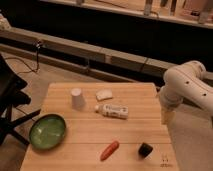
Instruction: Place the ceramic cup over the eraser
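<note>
A white ceramic cup (76, 98) stands upside down on the far left part of the wooden table (85, 142). A small white eraser (104, 94) lies just to its right, a short gap away from it. My white arm (186, 85) comes in from the right. Its end with the gripper (167, 116) hangs by the table's right edge, well to the right of the cup and the eraser and touching neither.
A white bottle (112, 110) lies on its side in front of the eraser. A green bowl (47, 131) sits at the front left. An orange carrot (109, 150) and a small black object (145, 149) lie near the front edge. A dark chair (10, 95) stands to the left.
</note>
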